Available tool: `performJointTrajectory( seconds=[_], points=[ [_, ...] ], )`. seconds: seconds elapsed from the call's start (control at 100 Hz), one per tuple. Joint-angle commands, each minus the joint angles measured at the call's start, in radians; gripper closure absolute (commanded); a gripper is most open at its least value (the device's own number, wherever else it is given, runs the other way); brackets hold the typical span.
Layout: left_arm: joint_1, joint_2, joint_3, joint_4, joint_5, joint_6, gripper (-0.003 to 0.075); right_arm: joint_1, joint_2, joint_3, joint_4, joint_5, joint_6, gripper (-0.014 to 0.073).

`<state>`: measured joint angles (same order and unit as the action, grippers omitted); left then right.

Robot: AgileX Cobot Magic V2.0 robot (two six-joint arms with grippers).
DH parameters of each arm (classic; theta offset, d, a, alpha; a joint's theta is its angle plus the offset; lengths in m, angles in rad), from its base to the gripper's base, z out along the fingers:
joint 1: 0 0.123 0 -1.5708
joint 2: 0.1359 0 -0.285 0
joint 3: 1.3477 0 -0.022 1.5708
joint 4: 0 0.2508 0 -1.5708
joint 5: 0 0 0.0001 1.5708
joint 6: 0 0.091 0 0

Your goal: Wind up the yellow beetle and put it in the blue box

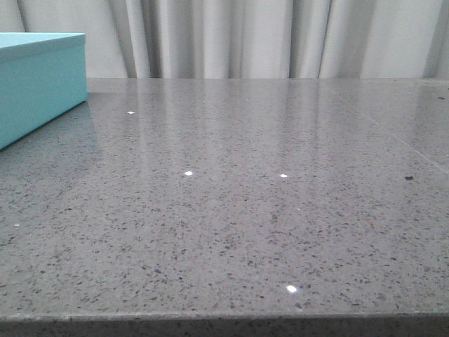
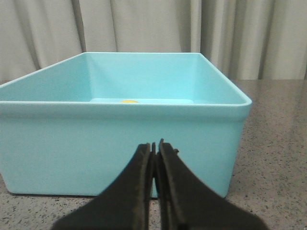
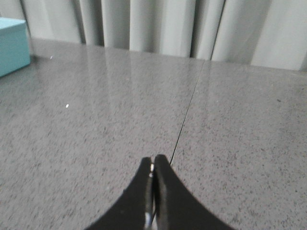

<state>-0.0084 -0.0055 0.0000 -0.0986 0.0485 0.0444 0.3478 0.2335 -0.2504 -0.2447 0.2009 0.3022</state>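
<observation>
The blue box (image 1: 35, 84) stands at the table's far left in the front view. In the left wrist view the blue box (image 2: 120, 143) fills the frame, and a small sliver of the yellow beetle (image 2: 128, 101) shows just above its near rim, inside on the floor. My left gripper (image 2: 154, 144) is shut with nothing in it, low in front of the box's near wall. My right gripper (image 3: 153, 160) is shut and empty over bare table. The box's corner (image 3: 12, 45) shows far off in the right wrist view. Neither gripper appears in the front view.
A grey speckled stone table (image 1: 245, 210) stretches across the front view, its front edge at the bottom. A thin seam (image 3: 187, 115) runs through the tabletop ahead of the right gripper. Pale curtains (image 1: 266, 38) hang behind the table.
</observation>
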Motion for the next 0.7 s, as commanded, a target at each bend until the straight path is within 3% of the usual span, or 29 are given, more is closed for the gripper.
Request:
performJointTrajectory(
  seconds=[0.0,0.09,0.17,0.5,0.69],
  points=[
    [-0.001,-0.031,0.022,-0.009,-0.075,-0.007,0.0739,-0.072,0.008,0.034,0.015,-0.254,-0.007,0.0662],
    [-0.001,-0.031,0.022,-0.009,-0.075,-0.007,0.0739,-0.139,-0.015,0.094,0.016,-0.395,-0.007,0.0662],
    [-0.001,-0.031,0.022,-0.009,-0.075,-0.007,0.0738,-0.190,-0.053,0.141,0.020,-0.437,-0.007,0.0662],
    [-0.001,-0.031,0.022,-0.009,-0.075,-0.007,0.0738,-0.341,-0.166,0.263,0.097,-0.424,-0.035,0.0662],
    [-0.001,-0.031,0.022,-0.009,-0.075,-0.007,0.0738,-0.362,-0.268,0.263,0.152,-0.295,-0.105,0.0662]
  ],
)
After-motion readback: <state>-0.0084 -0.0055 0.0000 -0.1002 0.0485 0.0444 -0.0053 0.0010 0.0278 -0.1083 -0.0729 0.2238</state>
